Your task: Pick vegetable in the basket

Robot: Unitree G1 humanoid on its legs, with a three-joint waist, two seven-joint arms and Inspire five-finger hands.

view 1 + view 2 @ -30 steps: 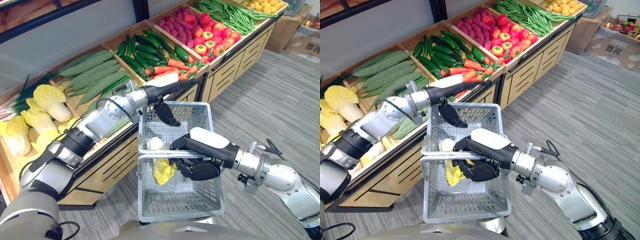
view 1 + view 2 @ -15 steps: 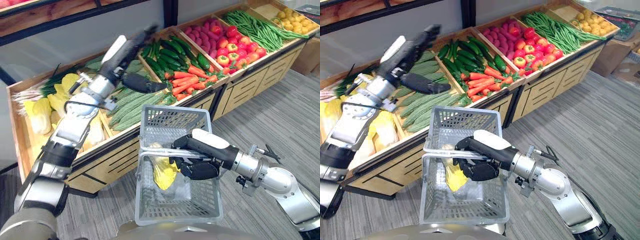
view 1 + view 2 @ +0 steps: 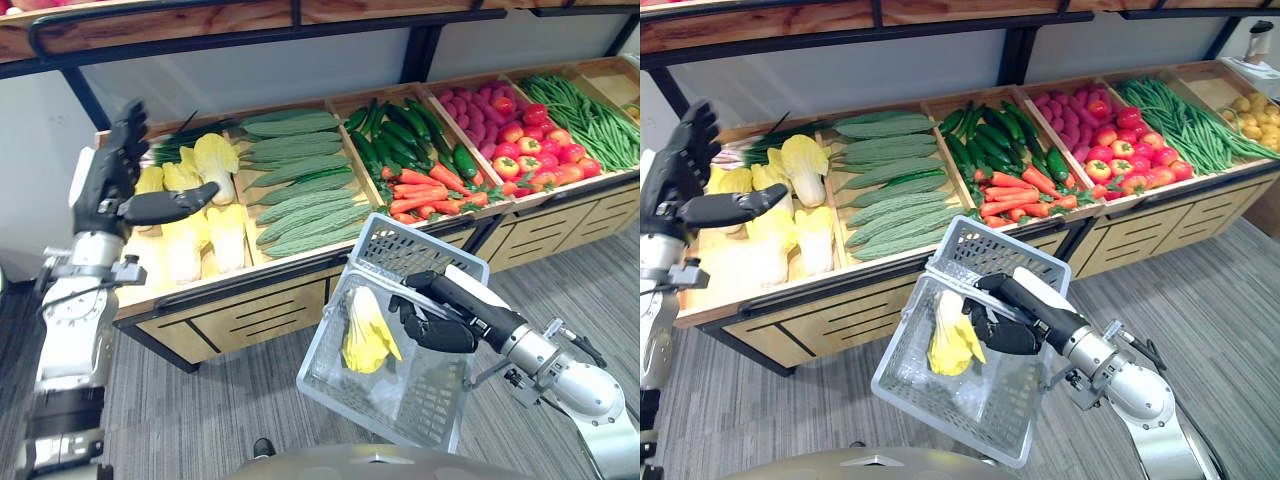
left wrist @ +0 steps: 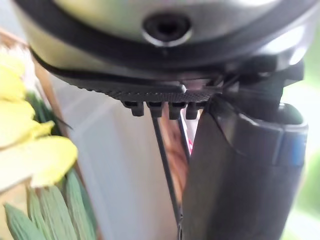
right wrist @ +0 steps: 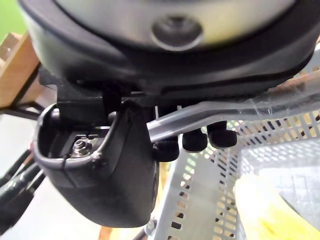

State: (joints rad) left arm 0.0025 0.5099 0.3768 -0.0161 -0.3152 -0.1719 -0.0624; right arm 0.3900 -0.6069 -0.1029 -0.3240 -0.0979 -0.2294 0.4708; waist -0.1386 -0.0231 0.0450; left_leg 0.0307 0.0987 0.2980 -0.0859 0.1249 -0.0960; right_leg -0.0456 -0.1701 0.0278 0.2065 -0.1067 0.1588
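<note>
Left arm has swung off the basket and out to the far end of the stall since a second ago; the head camera panned with it, so most of the scene shift is camera, not produce. Left hand (image 3: pixel 108 188) now swings up with fingers straight and spread, thumb out, holding nothing. The pale yellow leafy cabbages (image 3: pixel 215 165) on the wooden produce bench (image 3: pixel 250 300) sit just past its thumb; no contact that I can see. Right hand (image 3: pixel 436 322) is curled tight round the clear bar handle (image 5: pixel 225 112) of the grey perforated plastic basket (image 3: pixel 420 243), which hangs tilted below that hand. One yellow leafy vegetable (image 3: pixel 368 322) already lies inside the basket, just beside the right hand's fingers. Progress read: one pick is banked and the carry is stable. The left hand is swinging up and away, not staged for another cabbage, and the reach-down, grasp and transfer back to the basket are not yet done. If a single item satisfies the task, it's basically complete; otherwise a full pick cycle is left.
</note>
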